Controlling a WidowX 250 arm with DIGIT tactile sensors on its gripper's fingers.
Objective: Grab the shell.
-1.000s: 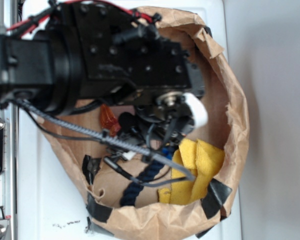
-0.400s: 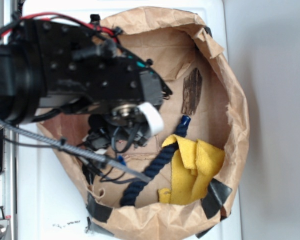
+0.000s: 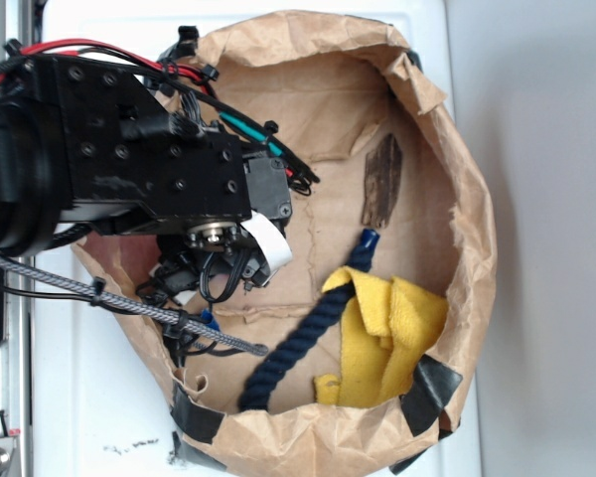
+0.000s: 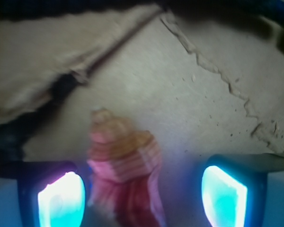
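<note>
Between your end effector [image 4: 143, 191] fingers (spread apart), the shell [image 4: 124, 170] is lying nearer the left one.

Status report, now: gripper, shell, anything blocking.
Gripper open, low inside the paper bag. Shell between the fingers, nearer the left pad, not gripped. Nothing blocking; rope and yellow cloth lie apart.

The black robot arm [image 3: 109, 169] has drawn back toward the left rim of the crumpled brown paper bag [image 3: 457, 189], carrying its tool [image 4: 142, 194] away from the bag's middle. That retreat has uncovered the flat dark brown bark-like strip [image 3: 382, 181] near the far right wall and the whole dark blue braided rope [image 3: 308, 323] lying across the paper floor. The folded yellow cloth [image 3: 392, 338], partly crossed by cables before, now shows clear.
</note>
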